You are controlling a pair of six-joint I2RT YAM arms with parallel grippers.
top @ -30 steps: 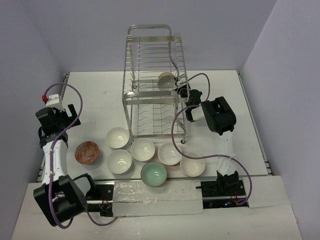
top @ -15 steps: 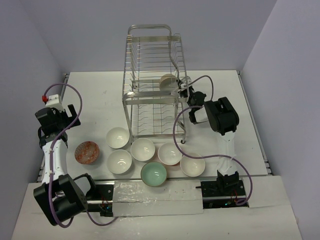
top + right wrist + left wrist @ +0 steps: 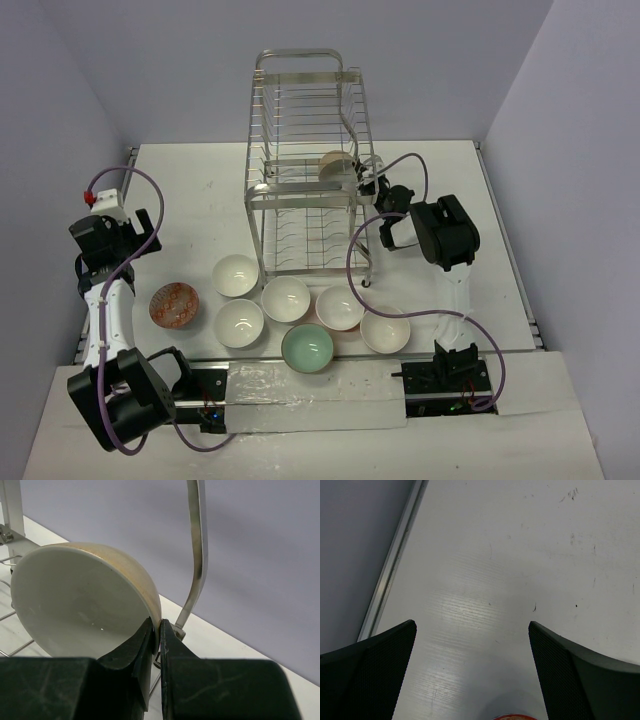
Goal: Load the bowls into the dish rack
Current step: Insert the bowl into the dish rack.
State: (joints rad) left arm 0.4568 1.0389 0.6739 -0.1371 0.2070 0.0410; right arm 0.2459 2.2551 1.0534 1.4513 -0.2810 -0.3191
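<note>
- Top external: the right hand (image 3: 360,180) has eased its bowl (image 3: 336,162) a little lower into the dish rack's (image 3: 300,110) lower tier. 7 other bowls (image 3: 287,298) wait near the surface's (image 3: 190,190) near edge.
- Left wrist: the left hand (image 3: 472,625) is spread apart over bare surface by the left edge, idle.
- Right wrist: the fingers are clamped on the bowl's rim and the bowl stands on edge, so letting go looks next.

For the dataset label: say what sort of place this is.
Probably a robot test cell, not a kitchen: bare walls around a white table, two bolted arms, a dish rack and bowls.
</note>
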